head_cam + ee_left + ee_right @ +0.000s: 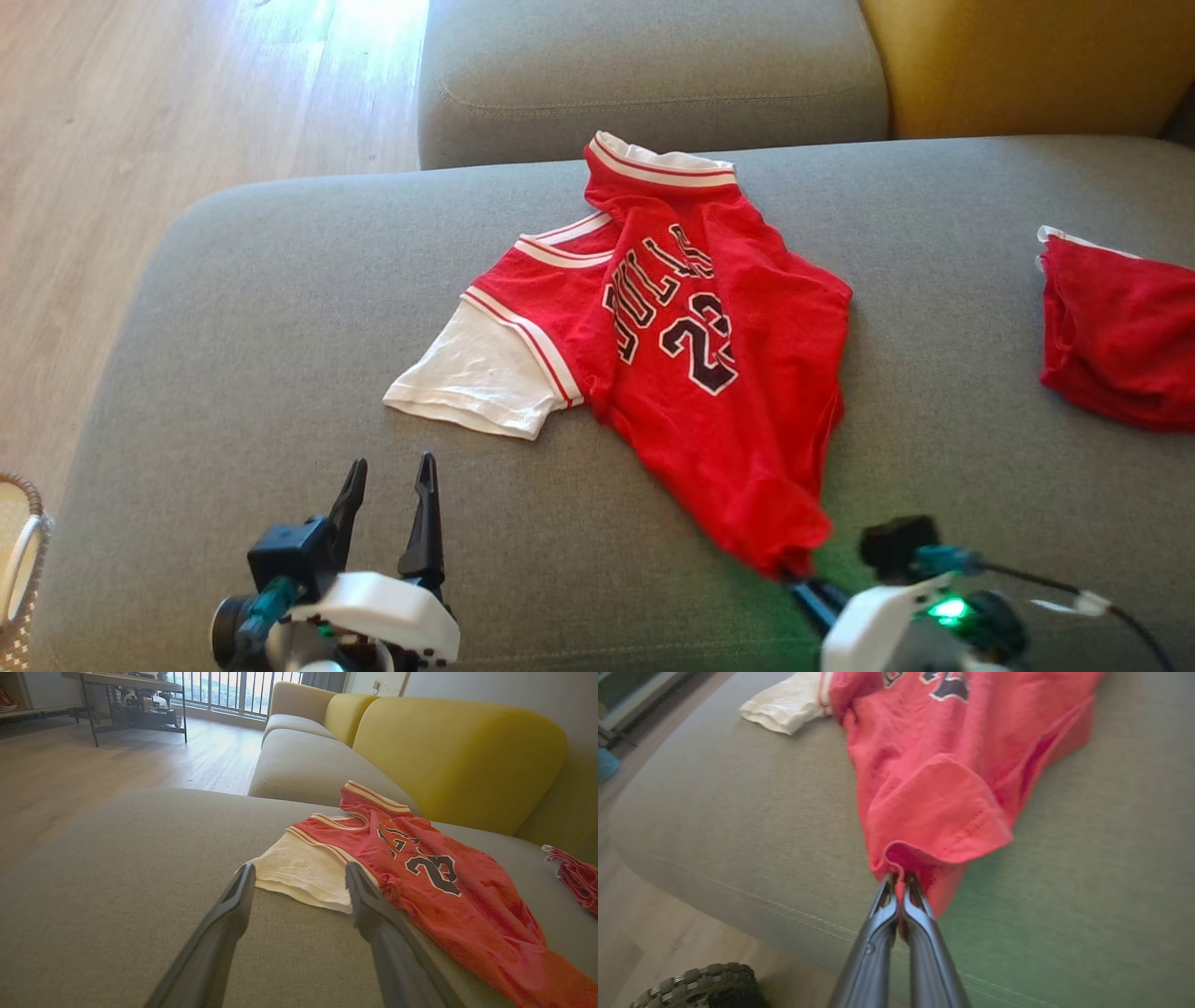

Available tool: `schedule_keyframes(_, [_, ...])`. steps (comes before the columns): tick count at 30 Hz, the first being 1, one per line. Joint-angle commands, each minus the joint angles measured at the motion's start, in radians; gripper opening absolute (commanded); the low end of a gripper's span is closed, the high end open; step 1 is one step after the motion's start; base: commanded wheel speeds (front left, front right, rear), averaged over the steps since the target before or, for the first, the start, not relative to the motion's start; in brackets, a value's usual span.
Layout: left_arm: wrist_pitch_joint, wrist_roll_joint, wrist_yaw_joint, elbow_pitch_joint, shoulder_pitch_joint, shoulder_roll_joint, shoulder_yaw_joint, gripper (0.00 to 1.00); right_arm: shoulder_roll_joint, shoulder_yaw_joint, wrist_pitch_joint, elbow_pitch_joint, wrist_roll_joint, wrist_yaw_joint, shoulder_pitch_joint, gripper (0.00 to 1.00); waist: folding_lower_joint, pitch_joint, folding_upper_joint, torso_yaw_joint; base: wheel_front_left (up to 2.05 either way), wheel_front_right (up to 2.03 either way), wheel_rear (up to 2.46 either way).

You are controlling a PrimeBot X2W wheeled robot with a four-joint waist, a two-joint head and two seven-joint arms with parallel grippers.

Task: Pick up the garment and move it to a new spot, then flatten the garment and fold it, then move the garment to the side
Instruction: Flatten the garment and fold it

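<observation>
The right tool (901, 877) is pinching its two dark fingers tightly on a hem corner of the garment (738, 373), at the near edge of the grey seat cushion (280, 327). Red fabric is bunching out from between the fingertips, and a flap of the hem is folding over just above them. A green light on that arm's wrist is tinting the seat cushion beside the grip.

The left tool (392, 460) is hovering over the near left part of the seat cushion. Its fingers are spread wide with nothing between them, and they are pointing toward the garment's white sleeve (476, 369) without touching it.

The garment, a red jersey, is lying crumpled across the middle of the seat cushion with its dark lettering and the number 23 facing up. It is narrowing from its striped armhole at the cushion's far edge down to the gripped corner at the near edge. The sleeve is spreading flat toward the seat cushion's left side.

A second red cloth (1120, 327) is lying at the right end of the seat cushion, well apart from the garment. A yellow backrest (1027, 65) is rising beyond the cushion's far right, and another grey cushion (653, 75) is sitting just past its far edge. Wooden floor (140, 140) is stretching away off the seat cushion's left side, and a woven basket (23, 560) is standing on it below the cushion's near left corner.
</observation>
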Motion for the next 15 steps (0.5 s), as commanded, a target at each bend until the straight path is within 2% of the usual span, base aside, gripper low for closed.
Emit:
schedule_keyframes(1, [-0.012,0.0,0.0,-0.033,-0.03,0.004,0.036,1.0,0.001,-0.003,0.003,-0.047,-0.019,0.0,-0.027,0.0,0.0001,0.0,0.0,0.0,0.0,0.0,0.0])
schedule_keyframes(5, [-0.012,0.001,-0.002,-0.031,-0.029,0.004,0.041,1.0,0.001,-0.119,0.035,-0.096,-0.113,0.0,-0.003,0.0,0.0001,0.002,0.0,-0.001,0.0,0.0,0.0])
schedule_keyframes(7, [-0.012,0.0,-0.002,-0.03,-0.028,0.004,0.042,1.0,0.001,-0.156,0.041,-0.115,-0.122,0.0,0.002,0.0,0.0001,0.003,0.0,-0.006,0.0,0.0,0.0])
schedule_keyframes(11, [-0.012,-0.004,-0.002,-0.018,-0.031,0.004,0.033,1.0,0.001,-0.172,0.046,-0.132,-0.096,0.0,0.006,0.0,0.0001,0.01,0.0,-0.023,0.0,0.0,0.0])
schedule_keyframes(15, [-0.012,-0.001,0.006,0.004,-0.055,0.004,0.027,1.0,0.001,-0.188,0.039,-0.132,-0.126,0.0,0.014,0.0,0.0001,0.023,0.0,-0.045,0.0,0.0,0.0])
